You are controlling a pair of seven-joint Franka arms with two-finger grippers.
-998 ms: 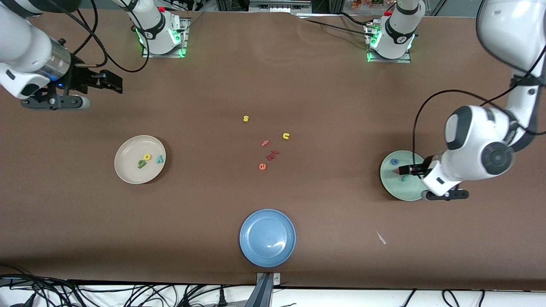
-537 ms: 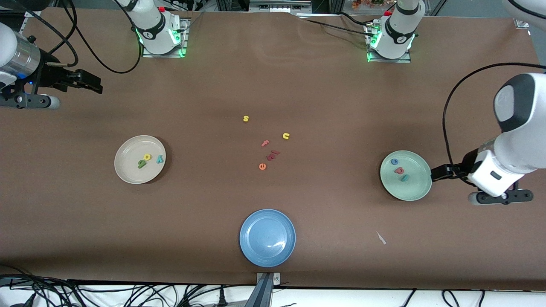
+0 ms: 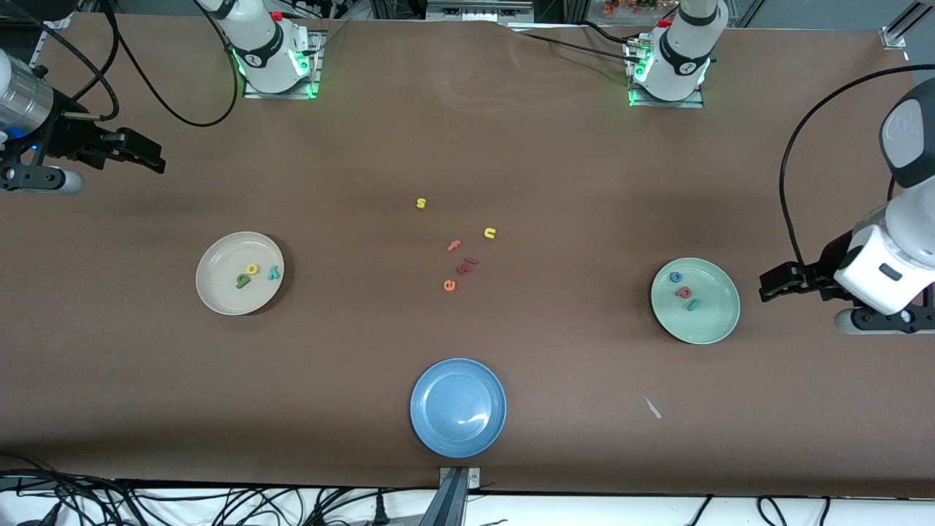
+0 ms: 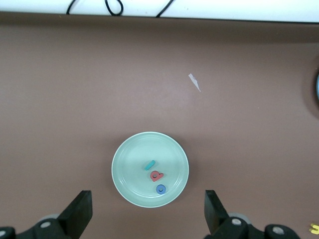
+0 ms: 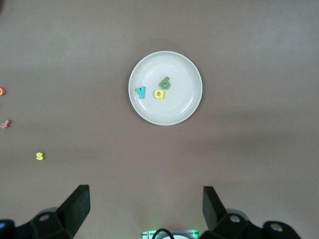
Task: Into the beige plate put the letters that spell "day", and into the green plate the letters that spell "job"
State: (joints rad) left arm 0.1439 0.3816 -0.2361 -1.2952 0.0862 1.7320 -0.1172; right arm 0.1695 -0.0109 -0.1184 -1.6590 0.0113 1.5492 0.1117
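Observation:
The beige plate (image 3: 219, 292) holds the yellow "a" (image 3: 252, 269), the olive "d" (image 3: 242, 280) and the teal "y" (image 3: 272, 272). In the right wrist view the beige plate (image 5: 184, 104) shows the same three letters. The green plate (image 3: 712, 321) holds the blue "o" (image 3: 676, 277), the pink "b" (image 3: 684, 292) and the teal "j" (image 3: 692, 305). My left gripper (image 3: 768, 285) hangs open and empty over bare table beside the green plate (image 4: 124, 164), toward the left arm's end. My right gripper (image 3: 150, 155) is open and empty over the table's right-arm end.
Loose letters lie mid-table: a yellow "s" (image 3: 421, 203), a yellow "u" (image 3: 489, 233), a salmon "f" (image 3: 453, 245), an orange "e" (image 3: 449, 285) and dark red pieces (image 3: 465, 267). A blue plate (image 3: 458, 407) sits near the front edge, a white scrap (image 3: 652, 408) beside it.
My left gripper has drawn back from over the green plate toward its own end of the table, uncovering the pink "b" in the plate. The right gripper moved farther toward its end.

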